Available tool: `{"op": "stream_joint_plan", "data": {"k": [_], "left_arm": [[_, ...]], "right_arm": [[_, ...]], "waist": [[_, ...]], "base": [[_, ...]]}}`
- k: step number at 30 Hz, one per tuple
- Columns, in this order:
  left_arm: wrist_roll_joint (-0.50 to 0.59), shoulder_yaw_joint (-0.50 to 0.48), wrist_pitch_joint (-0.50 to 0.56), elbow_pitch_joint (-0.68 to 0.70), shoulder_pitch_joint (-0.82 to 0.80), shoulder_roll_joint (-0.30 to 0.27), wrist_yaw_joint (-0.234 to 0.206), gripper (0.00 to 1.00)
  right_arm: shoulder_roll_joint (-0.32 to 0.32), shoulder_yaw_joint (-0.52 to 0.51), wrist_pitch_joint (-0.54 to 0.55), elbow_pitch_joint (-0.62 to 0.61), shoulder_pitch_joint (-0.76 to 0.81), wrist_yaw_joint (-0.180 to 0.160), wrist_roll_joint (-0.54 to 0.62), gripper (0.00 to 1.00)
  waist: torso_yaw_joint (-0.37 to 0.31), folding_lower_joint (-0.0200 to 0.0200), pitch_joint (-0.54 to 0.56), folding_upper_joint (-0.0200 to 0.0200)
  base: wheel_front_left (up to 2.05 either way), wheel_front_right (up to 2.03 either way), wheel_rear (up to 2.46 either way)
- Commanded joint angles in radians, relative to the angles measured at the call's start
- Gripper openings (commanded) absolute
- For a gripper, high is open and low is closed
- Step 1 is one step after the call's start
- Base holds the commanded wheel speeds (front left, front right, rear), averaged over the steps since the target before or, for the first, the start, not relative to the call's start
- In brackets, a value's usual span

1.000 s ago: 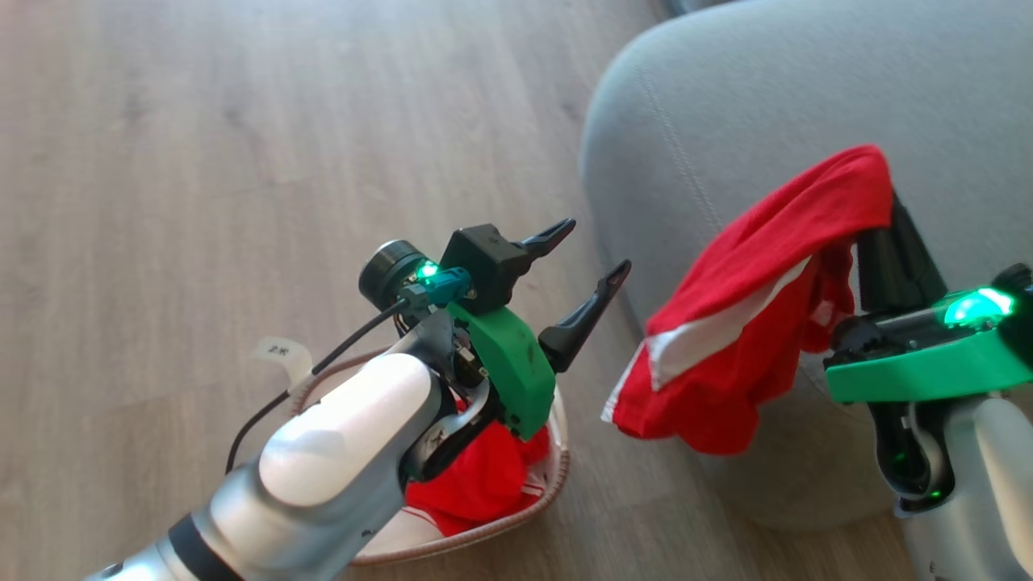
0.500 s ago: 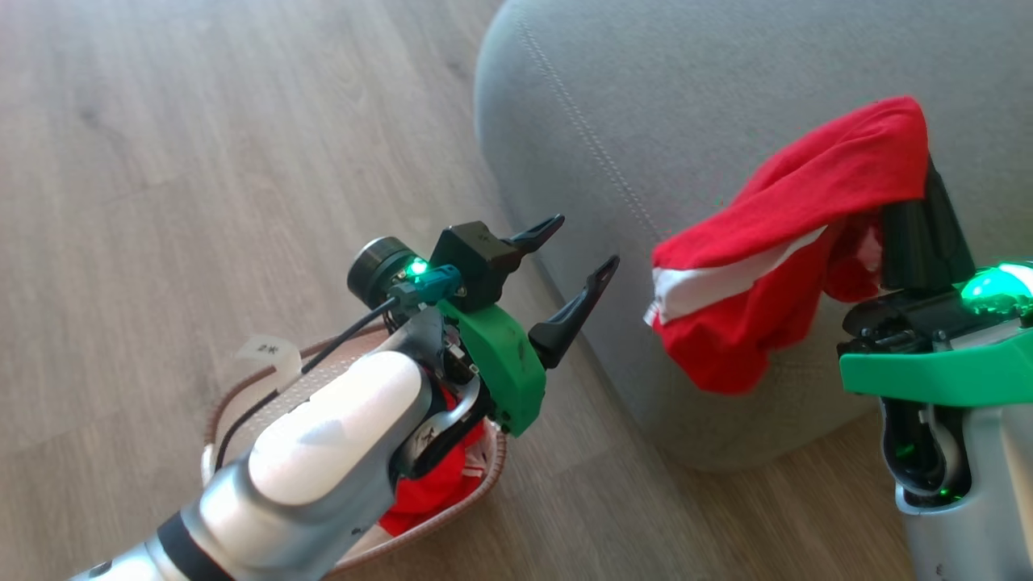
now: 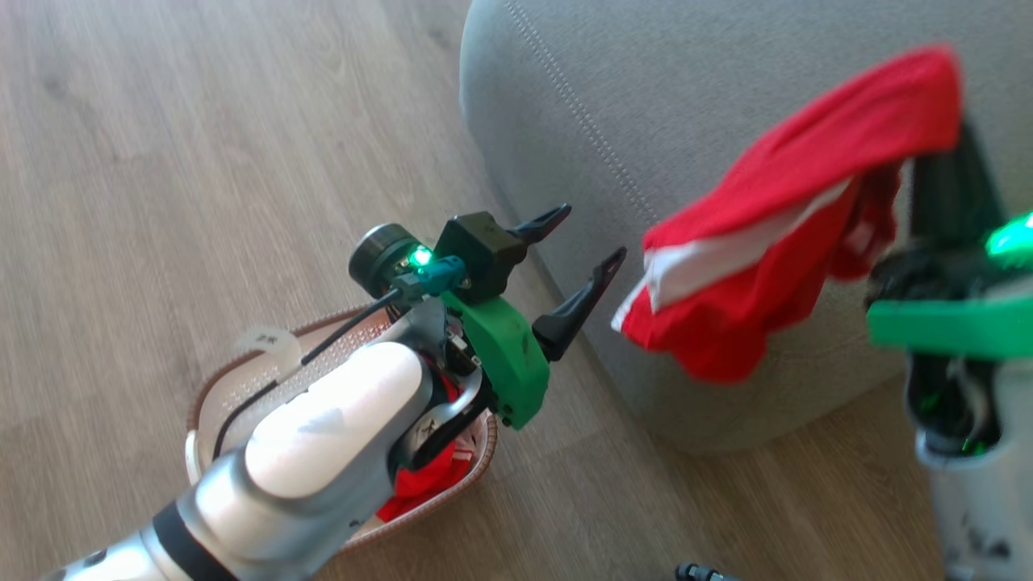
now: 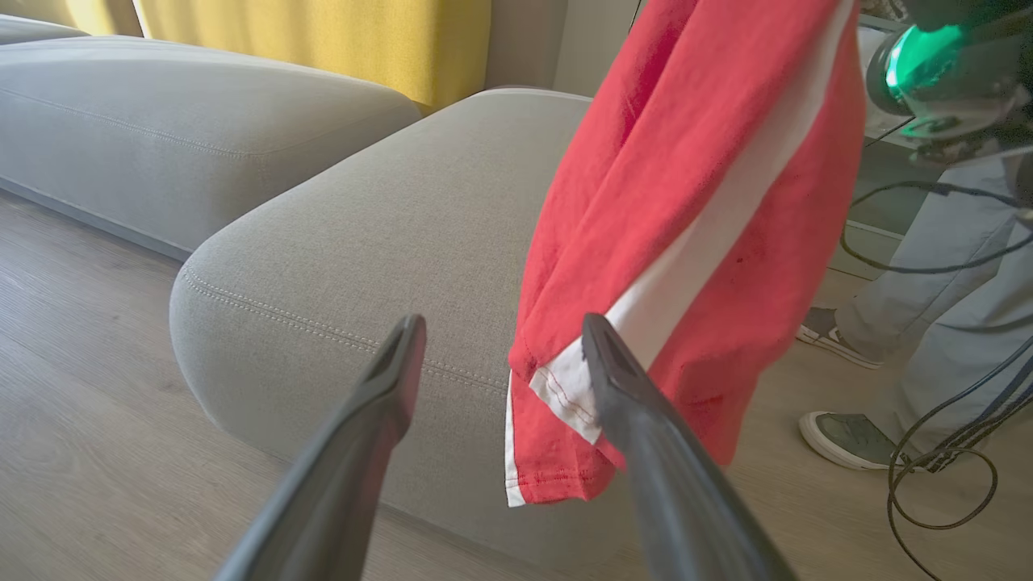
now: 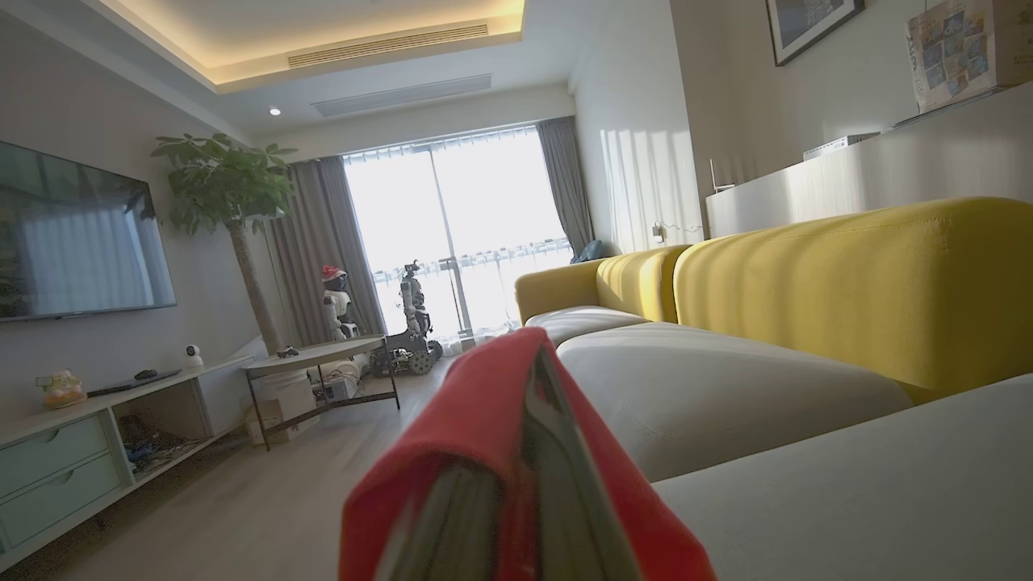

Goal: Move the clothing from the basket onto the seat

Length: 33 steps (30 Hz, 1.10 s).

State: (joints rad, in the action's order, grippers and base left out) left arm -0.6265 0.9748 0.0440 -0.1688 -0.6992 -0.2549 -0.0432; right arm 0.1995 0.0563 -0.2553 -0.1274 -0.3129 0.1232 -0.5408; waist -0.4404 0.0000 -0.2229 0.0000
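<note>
A red garment with white trim hangs from my right gripper, which is shut on it in front of the grey seat. In the right wrist view the cloth drapes over the fingers, with the seat cushion beyond. My left gripper stands open and empty above the white basket, near the seat's rounded corner. A second red garment lies in the basket, mostly hidden by my left forearm. In the left wrist view the hanging garment is just behind the right one of the open fingers.
Wooden floor surrounds the basket. A person's legs and shoes stand at the right beside loose cables. Yellow backrests rise behind the seat. A round side table and a TV cabinet stand farther off.
The head view has turned, shifting the whole picture. My right gripper has carried the red garment higher and further over the seat. My left gripper stays open above the basket.
</note>
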Motion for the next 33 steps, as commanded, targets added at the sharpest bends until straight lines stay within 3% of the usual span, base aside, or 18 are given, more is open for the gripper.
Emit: {"op": "stream_joint_plan", "data": {"k": [1,17,33], "left_arm": [[0.008,-0.034,0.005,0.037,-0.069,-0.025,0.003,1.0],[0.025,-0.025,0.052,0.094,-0.135,-0.045,0.009,1.0],[0.05,-0.017,0.099,0.148,-0.219,-0.053,0.015,1.0]], "right_arm": [[0.022,0.007,-0.006,-0.019,-0.069,0.008,-0.017,0.0],[0.176,0.019,0.11,0.386,-0.464,0.008,-0.111,0.0],[0.341,-0.007,0.08,0.688,-0.743,0.008,-0.131,0.0]], "waist": [[0.011,0.0,-0.015,0.0],[0.098,0.0,-0.135,0.0],[0.183,0.0,-0.289,0.0]], "base": [[0.0,0.0,0.0],[0.0,0.0,0.0],[0.0,0.0,0.0]]}}
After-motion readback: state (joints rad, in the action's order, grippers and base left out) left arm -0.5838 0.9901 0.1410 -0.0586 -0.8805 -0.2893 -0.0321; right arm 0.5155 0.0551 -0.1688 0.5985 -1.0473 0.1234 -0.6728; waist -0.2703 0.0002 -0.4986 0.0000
